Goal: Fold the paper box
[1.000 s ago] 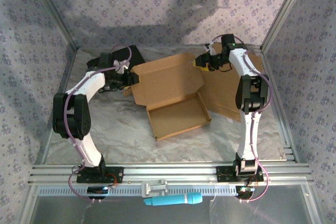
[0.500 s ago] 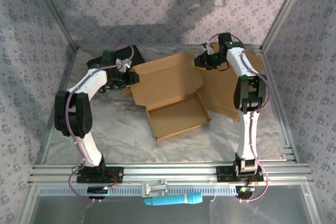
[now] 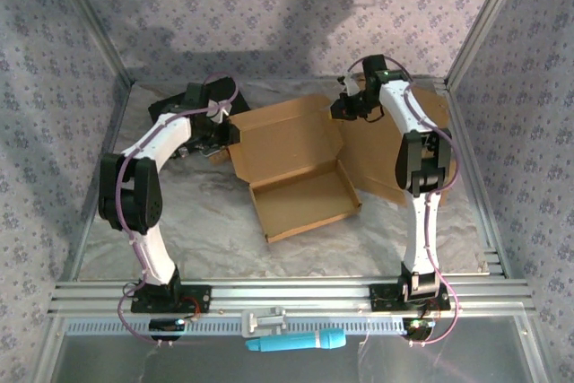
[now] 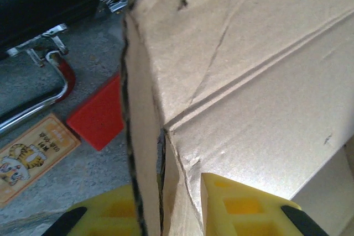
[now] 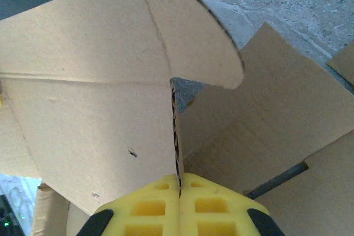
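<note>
With my left gripper [image 4: 166, 192] still closing and right gripper [image 5: 178, 183] clamped on the lid [image 3: 287, 136], I must next fold it toward me.

Brown paper box [image 3: 296, 168] lies open, lid spread behind its shallow tray

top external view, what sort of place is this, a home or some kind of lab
Most likely a robot test cell in a lab: a left arm and a right arm bolted to an aluminium rail, patterned screen walls boxing in the table, a cardboard box between the arms.
</note>
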Tool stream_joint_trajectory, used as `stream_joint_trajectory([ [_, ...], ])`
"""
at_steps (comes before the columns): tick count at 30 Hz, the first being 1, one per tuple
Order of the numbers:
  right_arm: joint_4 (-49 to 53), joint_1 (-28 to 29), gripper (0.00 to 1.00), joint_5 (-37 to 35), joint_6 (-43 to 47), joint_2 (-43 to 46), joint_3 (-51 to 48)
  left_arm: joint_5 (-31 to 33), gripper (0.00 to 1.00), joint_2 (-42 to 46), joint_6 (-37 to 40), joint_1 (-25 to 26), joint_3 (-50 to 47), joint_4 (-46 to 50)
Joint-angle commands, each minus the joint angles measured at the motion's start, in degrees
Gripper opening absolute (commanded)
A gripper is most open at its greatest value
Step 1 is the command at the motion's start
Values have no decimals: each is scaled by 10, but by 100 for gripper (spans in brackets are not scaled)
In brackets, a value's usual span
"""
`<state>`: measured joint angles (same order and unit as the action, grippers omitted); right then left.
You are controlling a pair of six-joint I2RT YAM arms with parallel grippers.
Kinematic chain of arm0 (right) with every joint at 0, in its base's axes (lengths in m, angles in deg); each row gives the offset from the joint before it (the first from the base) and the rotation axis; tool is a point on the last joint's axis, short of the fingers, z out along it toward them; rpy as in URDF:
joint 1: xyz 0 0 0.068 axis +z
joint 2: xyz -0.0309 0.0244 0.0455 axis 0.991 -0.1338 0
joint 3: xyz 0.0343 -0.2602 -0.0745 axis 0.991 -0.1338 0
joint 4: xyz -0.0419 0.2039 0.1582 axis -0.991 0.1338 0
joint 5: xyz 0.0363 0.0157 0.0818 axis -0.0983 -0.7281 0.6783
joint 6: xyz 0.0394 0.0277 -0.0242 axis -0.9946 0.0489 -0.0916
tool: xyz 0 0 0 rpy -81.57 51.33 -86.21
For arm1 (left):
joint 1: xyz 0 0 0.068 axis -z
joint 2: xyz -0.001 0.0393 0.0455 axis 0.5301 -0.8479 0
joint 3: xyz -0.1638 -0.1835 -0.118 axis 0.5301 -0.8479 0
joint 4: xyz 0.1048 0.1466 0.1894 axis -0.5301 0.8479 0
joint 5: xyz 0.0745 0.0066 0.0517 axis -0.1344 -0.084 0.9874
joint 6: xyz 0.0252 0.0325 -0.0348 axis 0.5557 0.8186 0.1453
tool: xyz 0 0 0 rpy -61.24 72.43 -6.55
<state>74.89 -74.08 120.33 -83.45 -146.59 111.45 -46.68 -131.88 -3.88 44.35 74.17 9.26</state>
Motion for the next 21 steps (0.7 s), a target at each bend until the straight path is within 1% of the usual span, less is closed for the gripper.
stream_joint_trajectory([
  [1, -11, 10, 0, -55, -15, 58, -21, 45, 24, 10, 5, 12, 33, 30],
  [3, -26, 16, 0, -79, -22, 76, -38, 63, 25, 16, 3, 17, 37, 35],
  [7, -50, 26, 0, -108, -29, 107, -77, 74, 23, 15, 2, 22, 42, 53],
  [11, -66, 40, 0, -136, -34, 131, -107, 88, 16, 18, 0, 26, 42, 57],
  [14, -89, 54, 0, -158, -44, 154, -136, 106, 3, 20, -9, 33, 51, 61],
  [15, -97, 60, 0, -168, -48, 161, -146, 114, 1, 19, -12, 37, 59, 65],
  [18, -130, 81, 0, -202, -63, 187, -181, 142, 0, 20, -25, 48, 80, 71],
  [21, -173, 108, 0, -262, -88, 224, -225, 189, 0, 29, -45, 68, 106, 78],
])
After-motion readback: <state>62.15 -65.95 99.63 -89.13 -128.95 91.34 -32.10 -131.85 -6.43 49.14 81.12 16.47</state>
